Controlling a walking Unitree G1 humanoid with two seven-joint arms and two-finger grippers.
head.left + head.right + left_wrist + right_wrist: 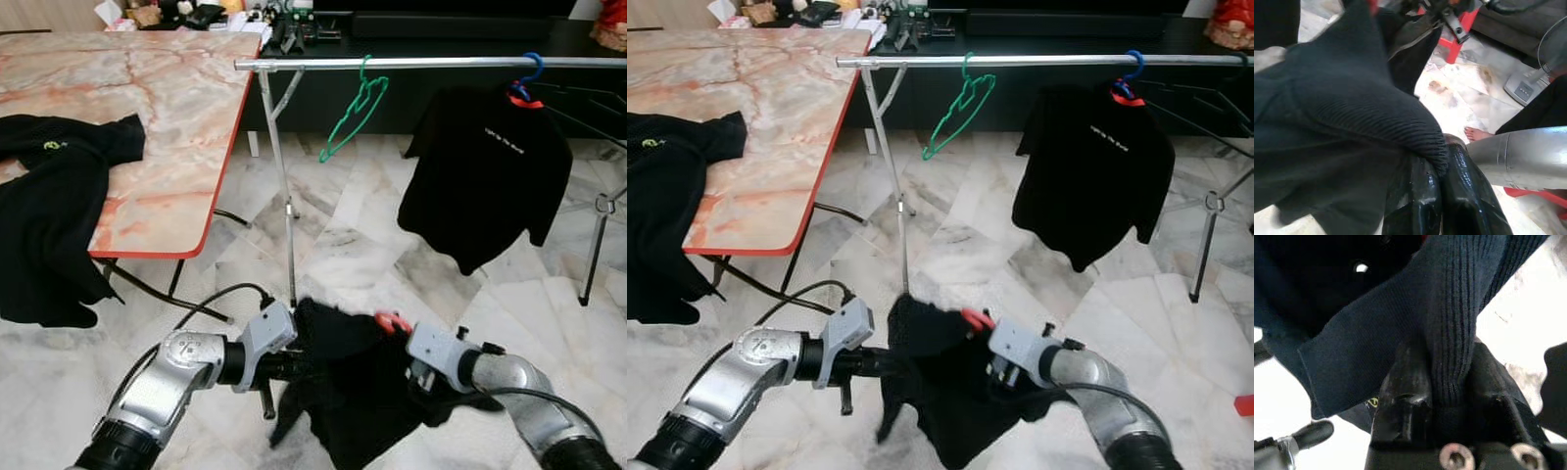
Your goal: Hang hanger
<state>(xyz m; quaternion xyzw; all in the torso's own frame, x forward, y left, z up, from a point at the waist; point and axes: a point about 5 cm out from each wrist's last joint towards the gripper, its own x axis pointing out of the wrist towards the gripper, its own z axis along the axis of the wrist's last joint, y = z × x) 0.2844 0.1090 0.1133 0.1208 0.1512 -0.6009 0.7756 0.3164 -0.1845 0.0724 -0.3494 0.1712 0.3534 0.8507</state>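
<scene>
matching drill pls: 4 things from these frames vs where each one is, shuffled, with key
Things:
1. green hanger
2. black T-shirt with white print
3. dark garment on a red hanger
4. black shirt with yellow logo

Places:
A. lying on the marble table, draping over its edge
B. held between the left hand and right hand, low over the floor
C. bare on the rail
D. hanging on the rail from a blue hook

Pairs: 1-C, 2-D, 3-B, 4-A
</scene>
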